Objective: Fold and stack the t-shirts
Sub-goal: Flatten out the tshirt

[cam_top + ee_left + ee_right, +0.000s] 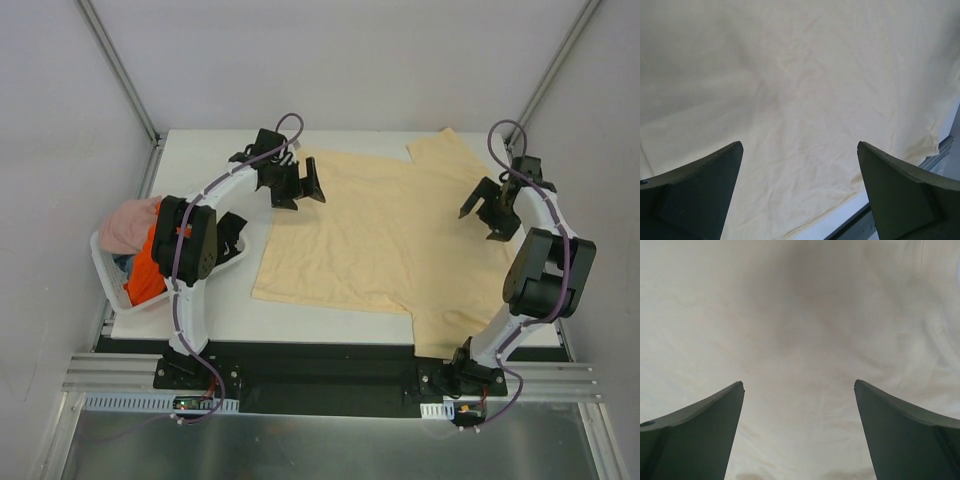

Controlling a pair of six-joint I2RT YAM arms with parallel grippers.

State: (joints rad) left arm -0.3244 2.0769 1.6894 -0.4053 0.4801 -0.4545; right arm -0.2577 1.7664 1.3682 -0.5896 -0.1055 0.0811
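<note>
Pale cloth fills both wrist views: the yellow t-shirt, spread flat on the white table. One sleeve points to the far edge, the other to the near edge. Light creases only, and no fold is visible.

Note on the left gripper: jaws spread wide, nothing between them. It hovers over the far corner of the shirt's hem end. From above I cannot tell whether the tips touch the cloth. In the left wrist view, cloth lies beneath and ahead of both fingers. Past the right-hand finger the shirt's edge ends and a strip of bare table shows.

Note on the right gripper: jaws likewise wide apart, holding nothing. It sits over the shirt's opposite end, between the two sleeves. In the right wrist view there is only cloth ahead of and beneath its fingers, with a soft shadow beyond the tips.

The shirt spans the whole gap between the two grippers.

A white basket stands behind and outboard of the left gripper, beside the left arm. In it are a pink t-shirt bunched at the far end and an orange t-shirt nearer. Both are crumpled.
</note>
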